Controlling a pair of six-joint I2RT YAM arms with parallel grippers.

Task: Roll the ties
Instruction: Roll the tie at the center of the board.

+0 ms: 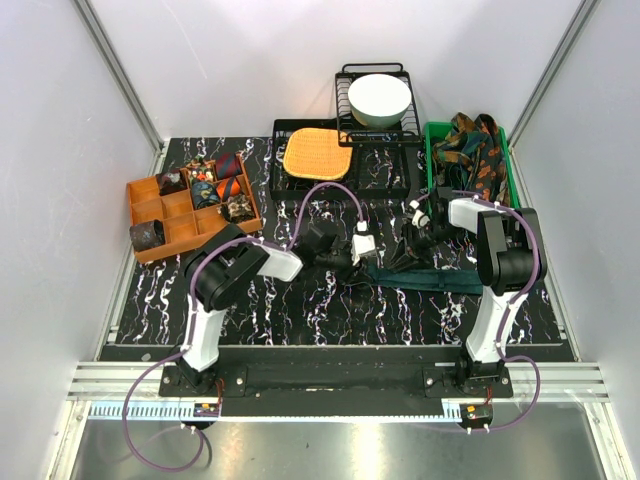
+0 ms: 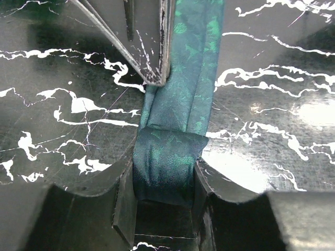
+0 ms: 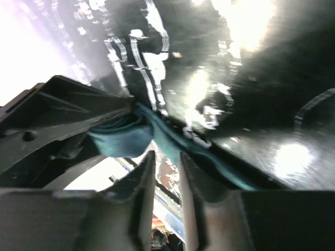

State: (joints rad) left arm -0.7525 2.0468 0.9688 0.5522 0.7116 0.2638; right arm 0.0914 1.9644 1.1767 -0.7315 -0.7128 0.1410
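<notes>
A patterned dark teal tie (image 1: 425, 277) lies across the black marbled table (image 1: 300, 310) in front of the right arm. In the left wrist view its near end is folded into a small roll (image 2: 165, 164). My left gripper (image 2: 163, 182) is shut on that roll from both sides, and the flat strip (image 2: 196, 78) runs away from it. My right gripper (image 3: 167, 162) hovers close by, slightly open, with the strip (image 3: 167, 138) passing just beyond its fingertips and nothing between them. From above, both grippers (image 1: 352, 252) (image 1: 412, 240) meet at the table's middle.
An orange divided tray (image 1: 150, 215) at the left holds several rolled ties (image 1: 210, 185). A green bin (image 1: 500, 135) at the back right holds patterned ties (image 1: 475, 150). Behind stand a black wire basket (image 1: 290, 185) with an orange woven mat (image 1: 317, 152) and a rack with a white bowl (image 1: 378, 98).
</notes>
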